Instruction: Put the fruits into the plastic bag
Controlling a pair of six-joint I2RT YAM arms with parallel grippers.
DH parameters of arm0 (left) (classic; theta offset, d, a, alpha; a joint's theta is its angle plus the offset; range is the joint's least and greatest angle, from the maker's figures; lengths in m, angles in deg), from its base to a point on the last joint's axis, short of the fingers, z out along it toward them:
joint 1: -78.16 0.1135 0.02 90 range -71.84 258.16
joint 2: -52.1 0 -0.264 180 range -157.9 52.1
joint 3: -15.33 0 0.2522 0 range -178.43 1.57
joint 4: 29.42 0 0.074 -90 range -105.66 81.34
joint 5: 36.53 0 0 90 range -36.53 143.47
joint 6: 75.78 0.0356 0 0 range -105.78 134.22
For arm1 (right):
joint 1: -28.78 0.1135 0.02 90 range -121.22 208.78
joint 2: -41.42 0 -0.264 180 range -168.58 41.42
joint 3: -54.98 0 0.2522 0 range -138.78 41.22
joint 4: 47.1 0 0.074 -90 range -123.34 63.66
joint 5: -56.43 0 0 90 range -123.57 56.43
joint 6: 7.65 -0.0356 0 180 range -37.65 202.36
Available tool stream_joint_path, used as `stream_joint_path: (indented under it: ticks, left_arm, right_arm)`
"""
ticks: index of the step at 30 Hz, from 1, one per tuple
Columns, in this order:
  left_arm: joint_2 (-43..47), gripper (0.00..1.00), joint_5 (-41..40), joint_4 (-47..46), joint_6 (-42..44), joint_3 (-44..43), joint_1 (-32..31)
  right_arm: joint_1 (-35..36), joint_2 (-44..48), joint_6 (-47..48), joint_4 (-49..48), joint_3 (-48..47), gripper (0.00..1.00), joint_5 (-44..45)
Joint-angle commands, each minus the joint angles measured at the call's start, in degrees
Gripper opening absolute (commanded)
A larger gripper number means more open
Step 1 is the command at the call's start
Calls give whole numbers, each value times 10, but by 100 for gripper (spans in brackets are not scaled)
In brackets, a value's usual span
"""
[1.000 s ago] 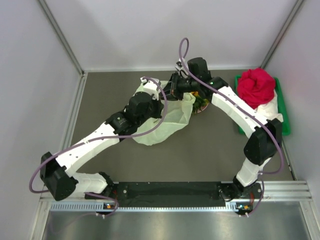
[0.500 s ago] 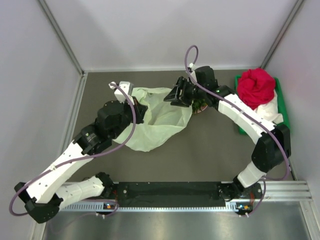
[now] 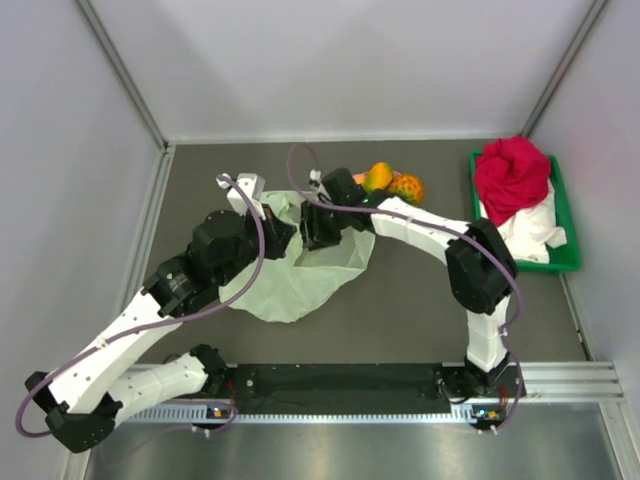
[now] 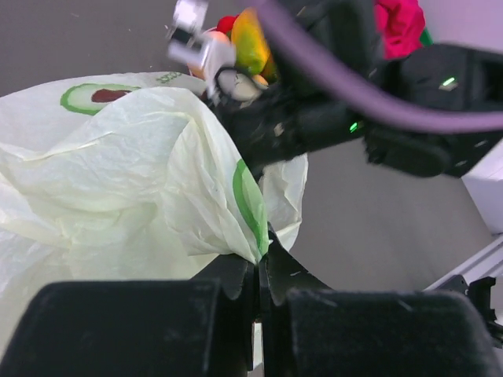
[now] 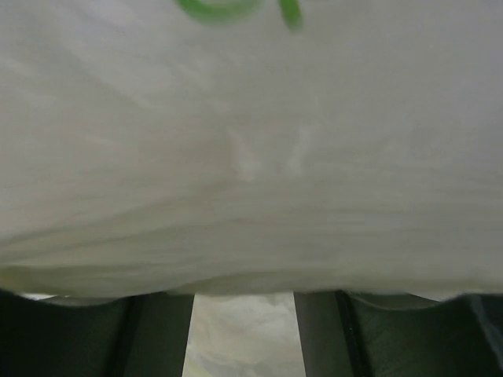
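Note:
The pale-green plastic bag (image 3: 300, 280) lies crumpled on the dark table. My left gripper (image 3: 276, 226) is shut on a fold of its rim; in the left wrist view the jaws pinch the green-printed film of the bag (image 4: 118, 173) at my left gripper (image 4: 260, 255). My right gripper (image 3: 318, 228) sits at the bag's mouth. In the right wrist view, bag film (image 5: 251, 141) fills the frame and my right gripper (image 5: 244, 334) stands open with film showing in the gap. An orange-yellow fruit (image 3: 378, 177) and a small pineapple (image 3: 407, 187) lie behind the bag. Fruits (image 4: 245, 39) also show past the rim.
A green tray (image 3: 564, 258) at the right edge holds a red cloth bundle (image 3: 512, 173) and white cloth. The right arm's black links (image 4: 409, 102) cross close over the bag. Enclosure walls stand left, back and right.
The right arm swung left from the fruits to the bag's mouth and its jaws opened. The left arm drew back left, still pinching the bag. The fruits behind now show uncovered.

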Motion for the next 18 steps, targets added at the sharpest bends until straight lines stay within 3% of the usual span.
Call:
stream_joint_path:
  ticks: [1,4,8,11,18]
  left_arm:
    - [20,0,-7,-31,-16,5,-1]
    - [26,0,-19,-37,-17,-2,-1]
    - [54,0,-65,-15,-8,-26,-1]
    - [94,0,-111,-1,3,-35,-1]
    - [130,0,-163,81,33,-94,-1]
  right_arm:
    - [37,-16,21,-30,16,54,-16]
    - [41,-20,48,17,20,62,40]
    - [41,10,122,78,27,72,253]
    - [38,26,139,97,53,83,344]
    - [-20,81,121,103,120,85,388]
